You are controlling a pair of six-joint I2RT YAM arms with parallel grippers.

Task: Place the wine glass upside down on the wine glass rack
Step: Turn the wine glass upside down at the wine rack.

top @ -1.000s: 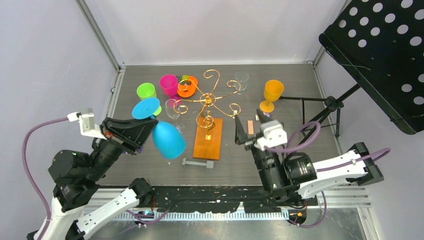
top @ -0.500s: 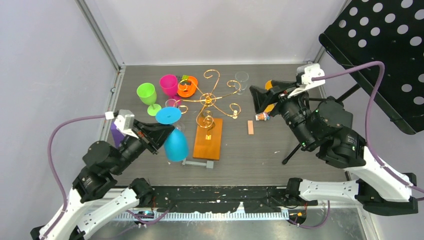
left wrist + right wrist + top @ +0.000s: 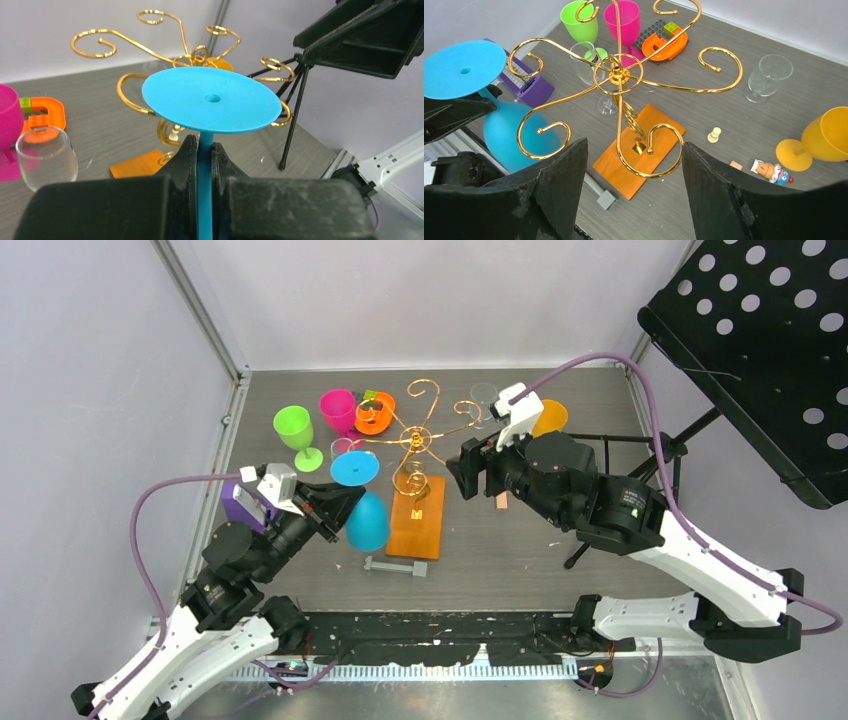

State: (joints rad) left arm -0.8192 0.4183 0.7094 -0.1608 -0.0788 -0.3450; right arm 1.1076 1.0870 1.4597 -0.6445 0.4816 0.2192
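A blue wine glass (image 3: pixel 368 522) hangs upside down, foot disc (image 3: pixel 211 99) on top and bowl (image 3: pixel 504 132) low. My left gripper (image 3: pixel 338 505) is shut on its stem (image 3: pixel 204 150). The glass sits just left of the wine glass rack (image 3: pixel 418 440), whose gold scrolled arms (image 3: pixel 618 75) rise from an orange wooden base (image 3: pixel 417 517). The foot is level with the nearest left scroll and apart from it. My right gripper (image 3: pixel 470 468) hovers at the rack's right side, open and holding nothing. In the right wrist view my right gripper (image 3: pixel 633 145) frames the base (image 3: pixel 624 165).
Behind the rack stand a green glass (image 3: pixel 293 423), a pink glass (image 3: pixel 338 408) and an orange toy (image 3: pixel 373 415). A clear glass (image 3: pixel 345 455) sits close to the blue foot, another (image 3: pixel 484 395) at the back. A yellow glass (image 3: pixel 548 418), purple block (image 3: pixel 240 505) and grey bar (image 3: pixel 395 566) lie around.
My left arm has carried the blue glass right toward the rack. My right arm has swung in from the right to the rack's side, jaws wider.
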